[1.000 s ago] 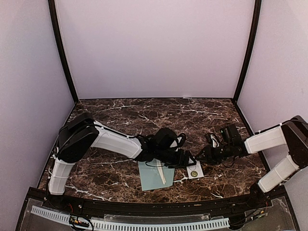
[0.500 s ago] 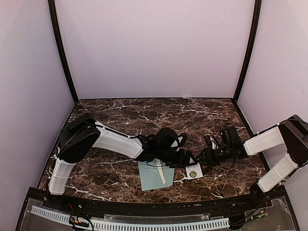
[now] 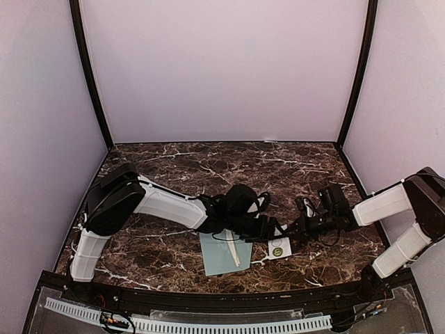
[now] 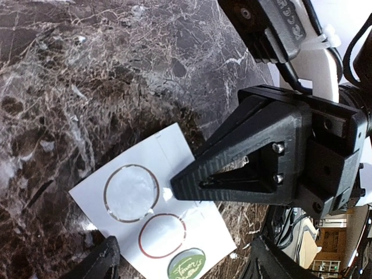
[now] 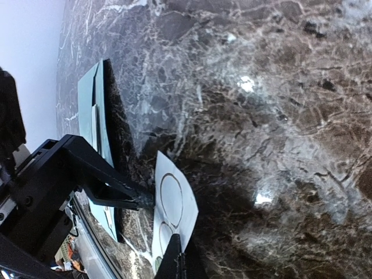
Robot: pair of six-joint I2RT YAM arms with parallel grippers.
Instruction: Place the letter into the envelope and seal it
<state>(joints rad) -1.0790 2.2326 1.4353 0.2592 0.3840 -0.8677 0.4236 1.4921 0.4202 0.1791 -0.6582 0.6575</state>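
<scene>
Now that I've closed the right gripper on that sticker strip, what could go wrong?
1. The right gripper is shut on the edge of the sticker strip. Pulling could crumple or drag it instead of lifting the one green sticker left.
2. The left gripper hangs open just over the same strip, so the two could collide.
3. The envelope lies loose nearby and could get nudged.

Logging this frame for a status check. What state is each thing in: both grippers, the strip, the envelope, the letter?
Left gripper: open, fingers either side of the strip.
Right gripper: tip on the strip; shut.
Strip: lying down, green sticker on it, unpeeled.
Envelope: lying flat, no sticker seen on it.
Letter: only a white sliver shows on the envelope.
</scene>
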